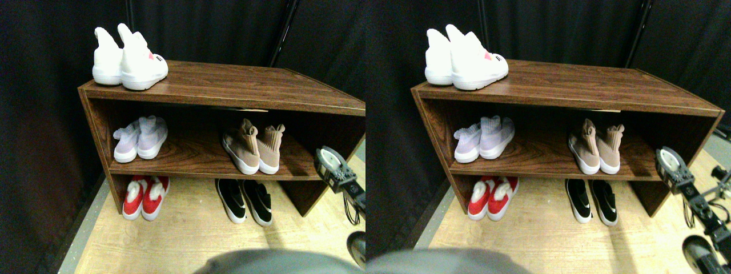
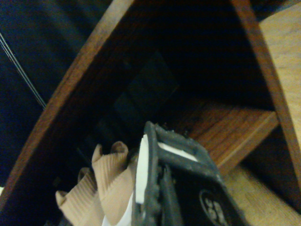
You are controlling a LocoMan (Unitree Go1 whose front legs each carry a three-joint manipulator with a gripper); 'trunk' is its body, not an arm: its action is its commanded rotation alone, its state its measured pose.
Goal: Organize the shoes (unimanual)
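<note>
Right pincer (image 1: 331, 165) hangs off the right end of the dark wooden shoe rack (image 1: 240, 85); whether released or clenched I cannot tell. Tan knit sock-shoes (image 1: 254, 149) stand on the middle shelf, black slip-ons (image 1: 245, 201) on the floor below

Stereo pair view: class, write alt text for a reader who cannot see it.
A wooden shoe rack holds white shoes on top, lilac shoes and tan sock-shoes on its shelf, red shoes and black slip-ons on the floor beneath. The right gripper hangs beside the tan pair.
</note>
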